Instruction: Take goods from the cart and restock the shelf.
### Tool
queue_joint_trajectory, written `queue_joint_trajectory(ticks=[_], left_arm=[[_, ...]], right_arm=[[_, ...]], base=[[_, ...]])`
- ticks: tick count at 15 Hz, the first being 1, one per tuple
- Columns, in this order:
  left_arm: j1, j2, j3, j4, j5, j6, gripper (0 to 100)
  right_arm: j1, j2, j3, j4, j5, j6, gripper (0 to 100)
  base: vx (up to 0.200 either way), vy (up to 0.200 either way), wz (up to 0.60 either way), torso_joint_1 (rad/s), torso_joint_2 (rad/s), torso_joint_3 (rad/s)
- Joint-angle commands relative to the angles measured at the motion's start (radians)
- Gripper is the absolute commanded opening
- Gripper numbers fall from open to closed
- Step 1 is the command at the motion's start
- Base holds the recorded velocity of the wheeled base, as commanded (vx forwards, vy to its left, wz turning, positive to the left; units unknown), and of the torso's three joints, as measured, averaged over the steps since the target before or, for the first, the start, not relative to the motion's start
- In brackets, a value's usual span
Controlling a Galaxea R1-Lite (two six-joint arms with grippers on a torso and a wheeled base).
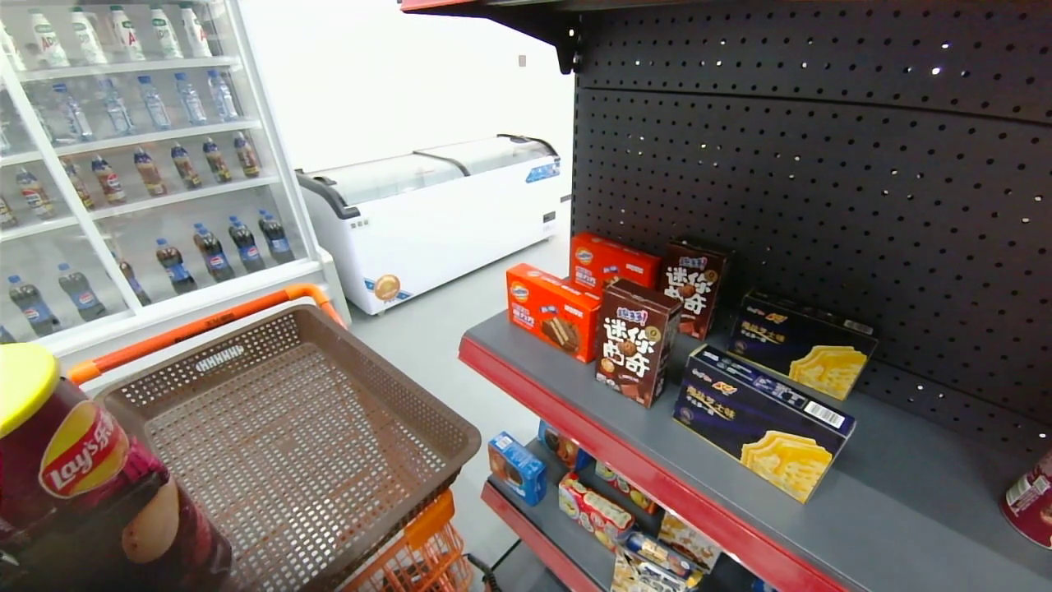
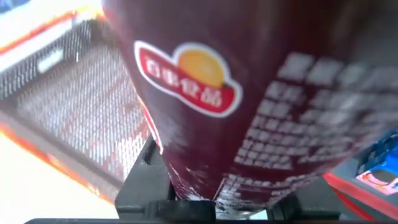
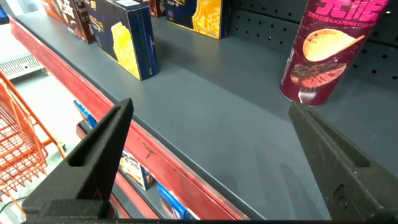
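While the chips can (image 1: pixel 82 477) sits clamped in your left gripper (image 2: pixel 214 200), jaws pressed against its dark red wall low on the body and its yellow lid uppermost, it hangs by the near corner of the cart basket (image 1: pixel 288 427), well apart from the shelf (image 1: pixel 575 386) it has to reach. Judging by how things lie, you are partway through: a second can (image 3: pixel 323 50) of the same kind already stands upright toward the near, right-hand end of the shelf board, the mesh of the basket shows no other goods in the part you can see, and this can is lifted but not yet placed. What is left is likely to carry it across and set it down on the bare grey stretch between the dark blue boxes (image 1: pixel 764 419) and the standing can. Your right gripper (image 3: pixel 211 168) hangs over that same stretch with its jaws spread wide and nothing between them, so it may crowd the spot you want. Mind the red front lip of the shelf and the slanted blue boxes on the way in. Farther along the board stand brown boxes (image 1: pixel 637 341) and orange boxes (image 1: pixel 552 311); a lower tier (image 1: pixel 592 510) holds mixed packets, and a chest freezer (image 1: pixel 436 205) and drinks cooler (image 1: pixel 148 164) stand behind
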Motion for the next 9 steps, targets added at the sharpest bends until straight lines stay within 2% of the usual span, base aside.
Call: queue_joint_trajectory(ticks=[1,2,9], left_arm=[[-0.017,-0.098,0.007,0.010,0.002,0.044,0],[-0.016,-0.101,0.012,0.009,0.007,0.056,0],[-0.011,-0.145,0.044,0.009,0.009,0.047,0]], right_arm=[[0.001,0.000,0.000,0.000,0.000,0.000,100],[0.001,0.000,0.000,0.000,0.000,0.000,100],[0.001,0.000,0.000,0.000,0.001,-0.002,100]], base=[[0.000,0.000,0.00,0.000,0.00,0.000],[0.000,0.000,0.00,0.000,0.00,0.000],[0.000,0.000,0.00,0.000,0.00,0.000]])
